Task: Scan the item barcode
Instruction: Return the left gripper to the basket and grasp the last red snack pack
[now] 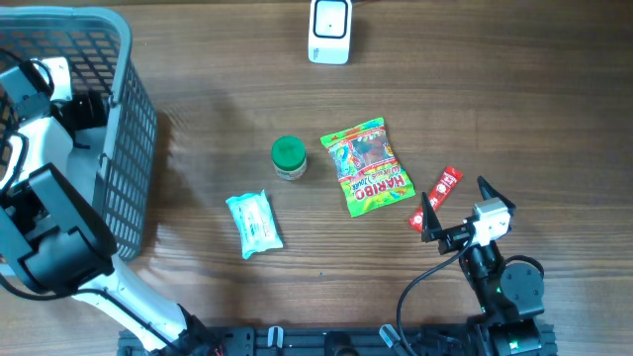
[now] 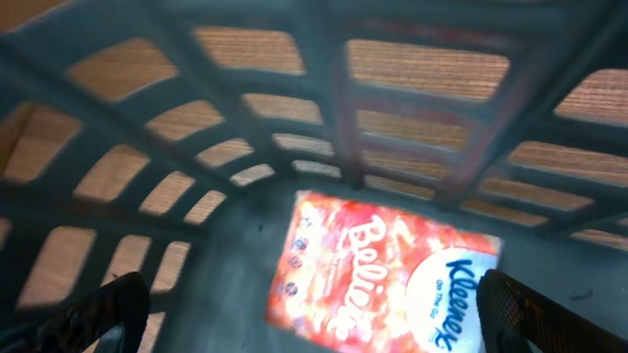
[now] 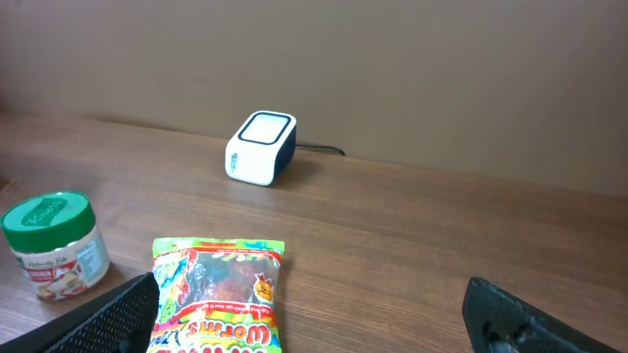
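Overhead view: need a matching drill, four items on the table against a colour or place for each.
Things:
1. scanner
2. jar
3. Haribo bag
4. tissue pack

Descriptions:
A. green lid
B. white, by the far edge
C. teal wrapper
D. between the jar and the red sachet

Pairs: 1-B, 2-A, 3-D, 4-C

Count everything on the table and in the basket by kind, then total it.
Basket: 1
Kleenex pack, inside it: 1
Scanner: 1
Gummy bag: 1
Green-lidded jar: 1
Red sachet: 1
Teal packet: 1
Total: 7
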Controlling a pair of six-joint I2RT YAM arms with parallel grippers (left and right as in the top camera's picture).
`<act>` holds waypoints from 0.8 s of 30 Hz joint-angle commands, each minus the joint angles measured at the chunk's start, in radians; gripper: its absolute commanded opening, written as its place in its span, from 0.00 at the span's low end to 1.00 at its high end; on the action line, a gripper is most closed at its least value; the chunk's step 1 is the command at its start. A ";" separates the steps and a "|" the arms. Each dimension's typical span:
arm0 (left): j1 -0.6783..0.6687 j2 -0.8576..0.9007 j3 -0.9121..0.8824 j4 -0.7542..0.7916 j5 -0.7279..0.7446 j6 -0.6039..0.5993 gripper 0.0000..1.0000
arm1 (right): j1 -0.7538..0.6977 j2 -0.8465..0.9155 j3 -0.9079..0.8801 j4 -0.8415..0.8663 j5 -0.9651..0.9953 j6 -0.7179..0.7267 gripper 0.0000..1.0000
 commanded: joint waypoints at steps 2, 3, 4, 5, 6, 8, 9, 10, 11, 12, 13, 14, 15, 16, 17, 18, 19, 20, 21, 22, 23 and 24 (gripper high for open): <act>-0.005 0.048 0.001 0.030 0.107 0.074 1.00 | 0.004 -0.003 -0.001 0.002 0.007 -0.002 1.00; -0.005 0.061 0.001 0.031 0.122 0.074 1.00 | 0.004 -0.003 -0.001 0.002 0.007 -0.003 1.00; -0.005 0.074 0.001 0.032 0.128 0.073 1.00 | 0.004 -0.003 -0.001 0.002 0.007 -0.003 1.00; -0.006 0.093 0.001 0.034 0.127 0.074 1.00 | 0.004 -0.003 -0.001 0.002 0.007 -0.003 1.00; -0.006 0.106 0.001 0.033 0.128 0.073 1.00 | 0.004 -0.003 -0.001 0.002 0.007 -0.002 1.00; -0.006 0.130 0.001 0.025 0.128 0.073 1.00 | 0.004 -0.003 -0.001 0.002 0.007 -0.003 1.00; -0.006 0.142 0.001 0.016 0.128 0.072 1.00 | 0.004 -0.003 -0.001 0.002 0.007 -0.003 1.00; -0.006 0.143 0.001 0.008 0.128 0.072 0.96 | 0.004 -0.003 -0.001 0.002 0.007 -0.003 1.00; -0.006 0.143 0.001 -0.003 0.128 0.072 0.83 | 0.004 -0.003 -0.001 0.002 0.007 -0.002 1.00; -0.006 0.139 0.001 -0.012 0.127 0.073 0.64 | 0.004 -0.003 -0.001 0.002 0.007 -0.002 1.00; -0.006 0.134 0.001 -0.012 0.113 0.072 0.42 | 0.004 -0.003 -0.001 0.002 0.007 -0.003 1.00; -0.006 0.127 0.001 -0.014 0.088 0.062 0.37 | 0.004 -0.003 -0.001 0.002 0.007 -0.003 1.00; -0.006 0.106 0.001 -0.020 0.042 0.011 0.36 | 0.004 -0.003 -0.001 0.002 0.007 -0.003 1.00; -0.006 0.091 0.001 -0.024 0.019 -0.020 0.37 | 0.004 -0.003 -0.001 0.002 0.007 -0.003 0.99; -0.006 0.068 0.001 -0.027 -0.001 -0.050 0.38 | 0.004 -0.003 -0.001 0.002 0.007 -0.003 1.00; -0.006 0.037 0.001 -0.032 -0.019 -0.074 0.39 | 0.004 -0.003 -0.001 0.002 0.007 -0.003 1.00; -0.006 -0.008 0.001 -0.041 -0.037 -0.099 0.40 | 0.004 -0.003 -0.001 0.002 0.007 -0.003 1.00; -0.006 -0.049 0.001 -0.049 -0.042 -0.114 0.41 | 0.004 -0.003 -0.001 0.002 0.007 -0.003 1.00; -0.006 -0.117 0.001 -0.061 -0.042 -0.132 0.41 | 0.004 -0.003 -0.001 0.002 0.007 -0.003 1.00; -0.006 -0.195 0.001 -0.072 -0.042 -0.165 0.42 | 0.004 -0.003 -0.001 0.002 0.007 -0.002 1.00; -0.006 -0.247 0.001 -0.078 -0.041 -0.193 0.43 | 0.004 -0.003 -0.001 0.002 0.007 -0.003 1.00; -0.009 -0.328 0.001 -0.090 -0.034 -0.238 0.43 | 0.004 -0.003 -0.001 0.002 0.007 -0.003 1.00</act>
